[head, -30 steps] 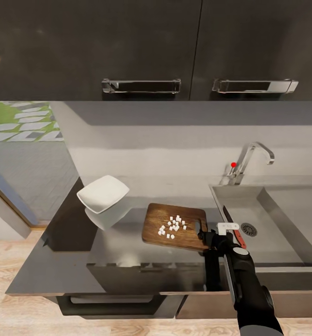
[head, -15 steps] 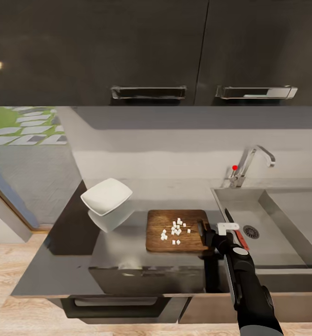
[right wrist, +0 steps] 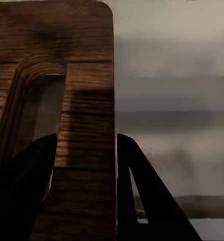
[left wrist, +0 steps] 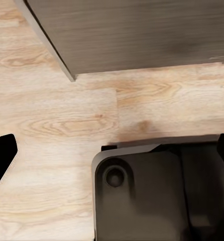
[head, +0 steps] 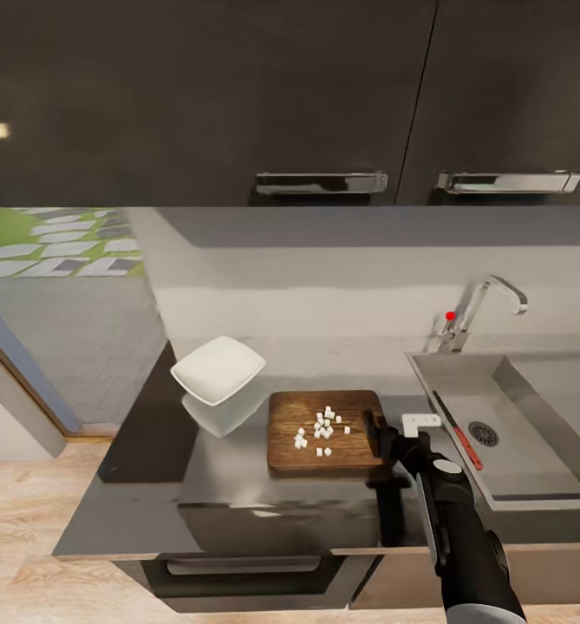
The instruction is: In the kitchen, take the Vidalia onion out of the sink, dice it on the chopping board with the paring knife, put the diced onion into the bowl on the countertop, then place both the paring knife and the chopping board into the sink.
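Head view gives us the grey countertop (head: pixel 142 485) under dark cabinets (head: pixel 203 87), bowl (head: pixel 218 370) beside the chopping board (head: pixel 303 416) carrying diced onion (head: pixel 321 429), paring knife (head: pixel 457 431) in the sink (head: pixel 532 468). Right wrist view shows our right gripper (right wrist: pixel 84 165) clamping the board's handle edge; left gripper's state we cannot tell.

Head high, facing counter; right wrist close on chopping board (right wrist: pixel 67 115).

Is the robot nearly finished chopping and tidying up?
About halfway. Small white onion cubes lie on the dark brown wooden chopping board; the red-handled paring knife is in the grey steel sink. The right gripper clamps the board's handle edge. The white squarish bowl looks unfilled.
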You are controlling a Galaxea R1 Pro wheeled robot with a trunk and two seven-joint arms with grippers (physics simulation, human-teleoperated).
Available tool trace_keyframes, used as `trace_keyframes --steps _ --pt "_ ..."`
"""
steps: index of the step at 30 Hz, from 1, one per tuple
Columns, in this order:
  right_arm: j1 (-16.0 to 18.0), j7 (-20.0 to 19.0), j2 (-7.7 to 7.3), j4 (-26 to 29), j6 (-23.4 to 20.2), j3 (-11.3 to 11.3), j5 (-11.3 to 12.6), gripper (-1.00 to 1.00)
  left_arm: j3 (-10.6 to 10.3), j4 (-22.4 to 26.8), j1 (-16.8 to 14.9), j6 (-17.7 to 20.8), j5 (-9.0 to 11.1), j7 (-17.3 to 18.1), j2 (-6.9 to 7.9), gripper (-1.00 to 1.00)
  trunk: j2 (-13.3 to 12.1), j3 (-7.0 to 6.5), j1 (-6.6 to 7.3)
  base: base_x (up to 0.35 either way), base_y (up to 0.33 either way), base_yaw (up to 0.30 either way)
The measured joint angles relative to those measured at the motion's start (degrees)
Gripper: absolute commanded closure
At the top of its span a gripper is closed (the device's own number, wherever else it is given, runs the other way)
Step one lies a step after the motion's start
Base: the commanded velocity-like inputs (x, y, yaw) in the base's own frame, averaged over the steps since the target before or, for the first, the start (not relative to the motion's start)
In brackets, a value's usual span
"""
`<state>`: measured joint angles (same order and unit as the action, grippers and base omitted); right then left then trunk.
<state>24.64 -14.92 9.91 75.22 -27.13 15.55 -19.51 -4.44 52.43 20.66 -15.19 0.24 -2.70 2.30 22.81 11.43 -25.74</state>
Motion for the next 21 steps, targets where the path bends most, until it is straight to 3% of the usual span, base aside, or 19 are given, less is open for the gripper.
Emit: trace_keyframes --steps 7,11,21 --pt "0.0 -0.3 0.01 0.0 -0.6 0.0 0.0 1.0 0.0 0.0 0.0 0.0 0.0 0.0 0.03 -1.0 0.0 -0.64 0.0 0.0 0.028 -0.095" --pt "0.0 -0.4 0.01 0.4 -4.0 0.1 -0.1 1.0 0.0 0.0 0.0 0.0 0.0 0.0 0.01 -1.0 0.0 -1.01 0.0 0.0 0.001 -0.099" --pt "0.0 -0.4 0.01 0.6 -4.6 0.0 0.0 1.0 0.0 0.0 0.0 0.0 0.0 0.0 0.01 -1.0 0.0 -1.93 0.0 0.0 0.0 -0.057"
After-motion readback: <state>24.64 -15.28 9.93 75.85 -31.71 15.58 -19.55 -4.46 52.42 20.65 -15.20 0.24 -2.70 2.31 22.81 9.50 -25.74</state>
